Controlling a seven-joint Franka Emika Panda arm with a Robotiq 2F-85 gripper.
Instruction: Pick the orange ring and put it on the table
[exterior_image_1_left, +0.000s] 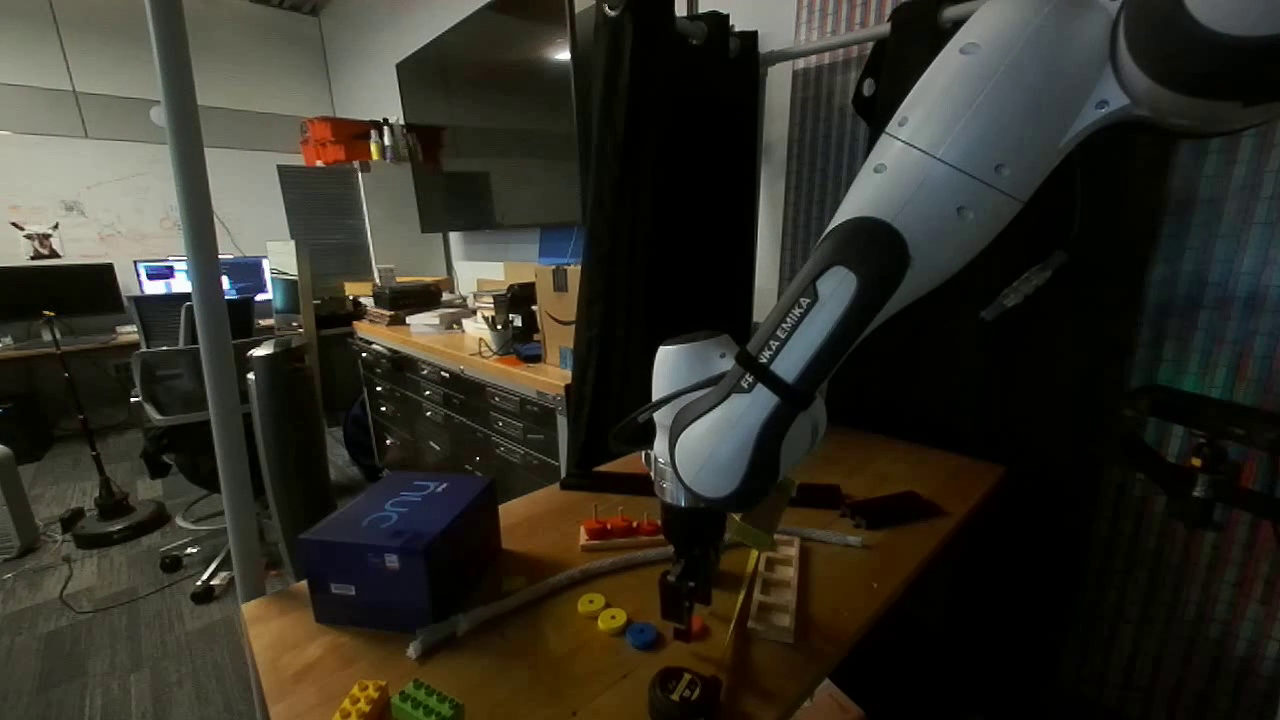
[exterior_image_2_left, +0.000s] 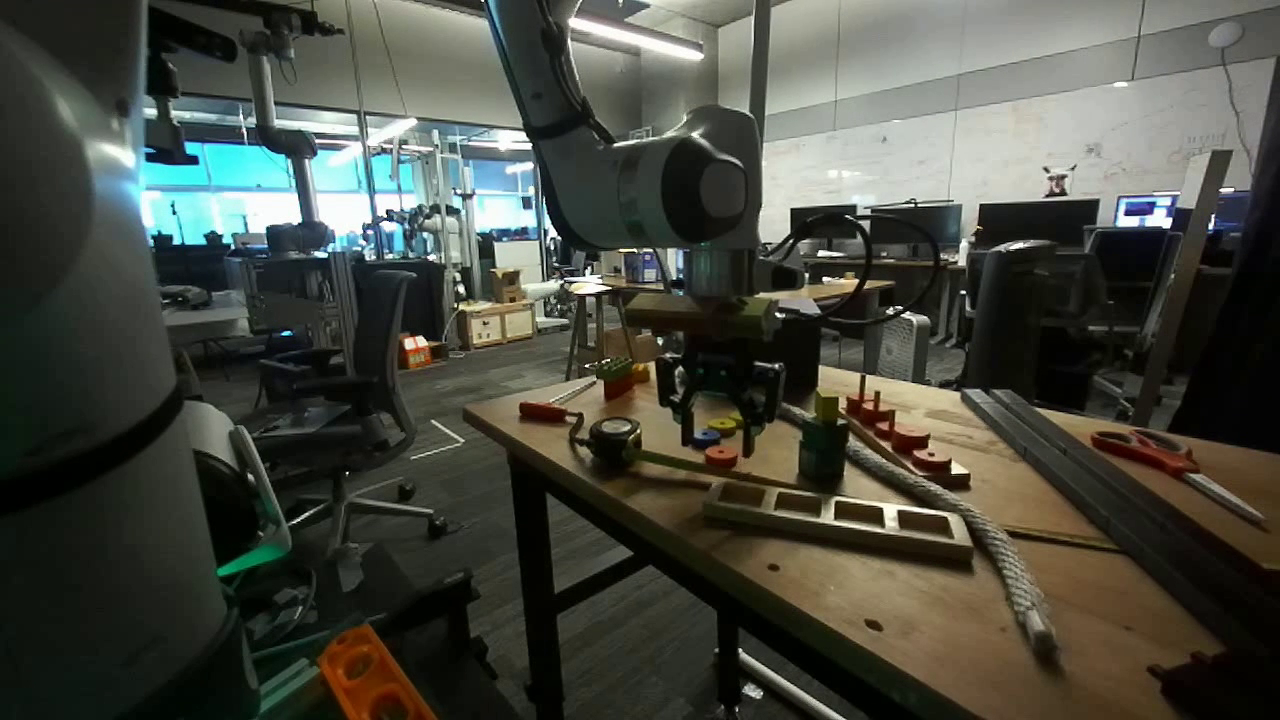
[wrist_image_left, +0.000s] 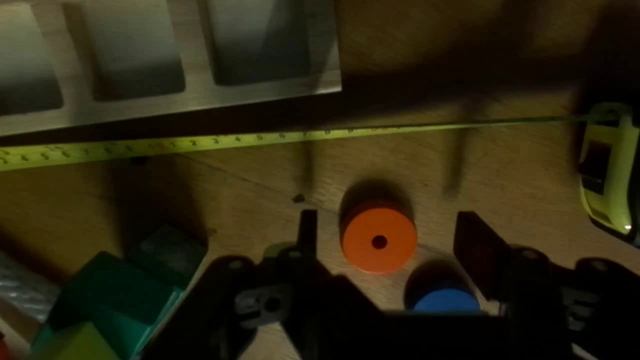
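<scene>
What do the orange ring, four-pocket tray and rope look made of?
Orange ring: painted wood or plastic; smooth, even, matte colour leaves it open.
Four-pocket tray: probably bare wood; pale tan, faint grain-like streaks.
Rope: likely braided fibre, dull off-white; strand pattern shows. Cotton or synthetic, can't tell.

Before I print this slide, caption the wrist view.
A black hand, open above a round orange ring on a light-brown wooden table.
</scene>
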